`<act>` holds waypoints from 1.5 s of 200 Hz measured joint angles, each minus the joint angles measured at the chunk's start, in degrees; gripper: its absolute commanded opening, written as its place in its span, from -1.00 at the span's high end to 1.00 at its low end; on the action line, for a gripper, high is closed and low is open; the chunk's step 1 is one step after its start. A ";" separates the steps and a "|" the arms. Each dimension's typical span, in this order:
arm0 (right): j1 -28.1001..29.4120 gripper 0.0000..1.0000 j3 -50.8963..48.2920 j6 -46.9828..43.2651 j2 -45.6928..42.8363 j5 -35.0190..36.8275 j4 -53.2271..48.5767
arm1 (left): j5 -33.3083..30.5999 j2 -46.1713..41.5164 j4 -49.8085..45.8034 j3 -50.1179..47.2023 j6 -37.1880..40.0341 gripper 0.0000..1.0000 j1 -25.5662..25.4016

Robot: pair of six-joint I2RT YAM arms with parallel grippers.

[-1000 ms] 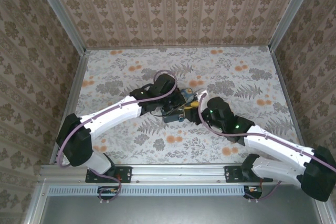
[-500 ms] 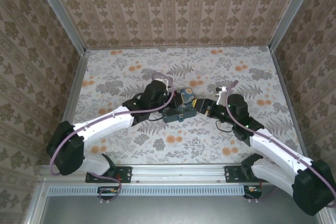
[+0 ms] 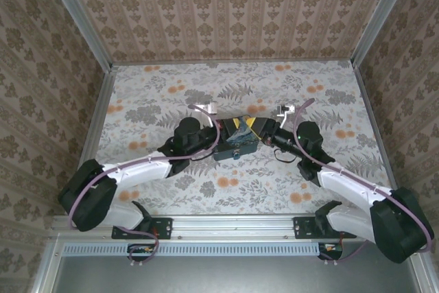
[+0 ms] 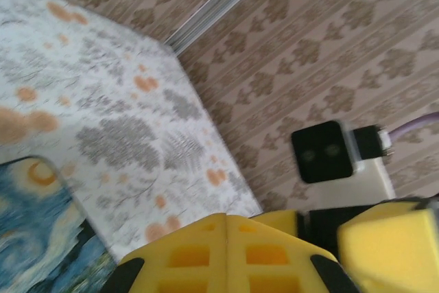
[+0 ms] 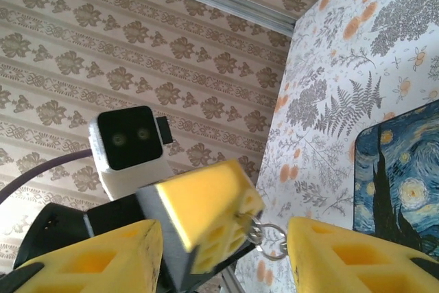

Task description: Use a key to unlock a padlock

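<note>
My left gripper [image 4: 227, 252] is shut, its yellow pads pressed flat together. In the right wrist view a small metal key ring [image 5: 269, 239] hangs from the left gripper's fingertips [image 5: 206, 214]; the key's blade is hidden between the pads. My right gripper [image 5: 226, 259] is open, and its two fingers straddle the left fingertips and the ring without touching them. From above, the left gripper [image 3: 235, 128] and the right gripper [image 3: 255, 128] meet tip to tip over the starry-night box [image 3: 230, 150]. The padlock shows on the front of the box, below the grippers.
The dark blue painted box lies flat on the floral tabletop [image 3: 309, 94], and its corner shows in the left wrist view [image 4: 34, 224] and the right wrist view [image 5: 405, 176]. Patterned walls [image 3: 226, 12] and metal rails enclose the table.
Both grippers have risen a little and swung flatter, their wrists drawing back from the box. The two grippers now point at each other, and the right fingers stand around the left fingertips.
</note>
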 measured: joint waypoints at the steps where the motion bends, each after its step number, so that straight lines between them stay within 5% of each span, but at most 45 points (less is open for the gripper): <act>1: 0.00 -0.05 0.00 0.02 0.13 0.02 0.07 | 0.02 0.07 0.22 0.00 -0.07 1.00 0.00; 74: 0.00 0.16 0.00 3.08 5.88 0.00 8.02 | 0.59 6.60 15.02 -1.68 -7.13 1.00 0.00; 158: 0.00 0.48 0.00 4.13 8.41 -0.44 11.89 | 0.44 8.98 18.75 -2.03 -11.32 1.00 0.00; 300: -0.15 0.59 -1.36 4.52 9.81 -3.19 15.76 | 0.48 9.57 20.31 -2.03 -12.90 1.00 0.33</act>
